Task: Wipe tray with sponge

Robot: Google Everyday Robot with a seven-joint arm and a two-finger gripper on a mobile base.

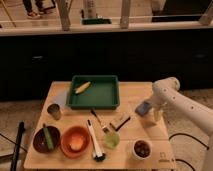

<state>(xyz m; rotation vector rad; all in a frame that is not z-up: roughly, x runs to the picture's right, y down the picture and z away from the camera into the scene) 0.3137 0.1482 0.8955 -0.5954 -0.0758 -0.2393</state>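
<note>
White arm [186, 106] enters from frame right, elbow raised, forearm sloping down-left; pincer [151, 115] low, pointing down.

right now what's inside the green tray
In the tray one yellow oblong item lies at left; what's beneath it is hidden. The sponge is outside, by the gripper at right.

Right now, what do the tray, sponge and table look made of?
Tray: looks like moulded plastic, uniform dark green with a raised rim.
Sponge, at the gripper right of the tray: probably foam, matte blue-grey.
Table: likely wood, pale tan, matte.
</note>
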